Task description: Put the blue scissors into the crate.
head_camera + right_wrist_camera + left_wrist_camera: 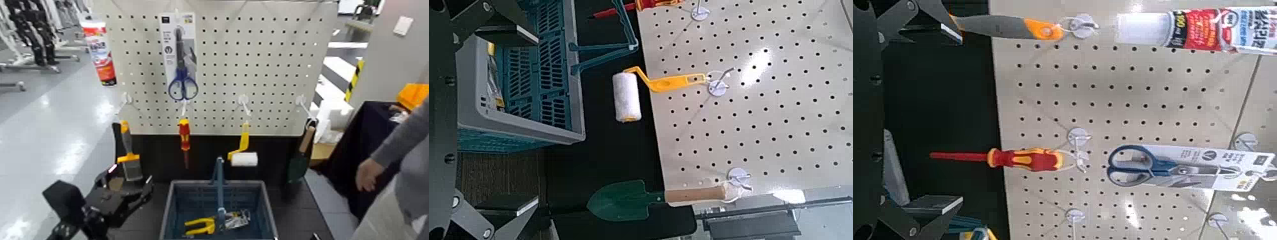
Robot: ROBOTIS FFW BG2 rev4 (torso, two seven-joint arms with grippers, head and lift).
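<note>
The blue scissors point(182, 82) hang on their tall white card at the upper middle of the pegboard; the left wrist view shows the scissors point(1153, 165) next to a hook. The blue-grey crate point(171, 207) stands on the dark table below the board, its upright handle point(219, 182) in the middle, and the crate point(524, 85) also shows in the right wrist view. My left gripper point(131, 191) is low at the left of the crate, open and empty, far under the scissors. My right gripper point(529, 120) is open with nothing in it and is out of the head view.
Below the scissors hang a red-and-yellow screwdriver point(184, 137), an orange-handled scraper point(127, 156), a yellow-handled paint roller point(242, 153) and a green trowel point(299, 159). A sealant tube point(99, 51) hangs at the upper left. Yellow-handled pliers point(201, 225) lie in the crate. A person's hand point(367, 173) is at the right.
</note>
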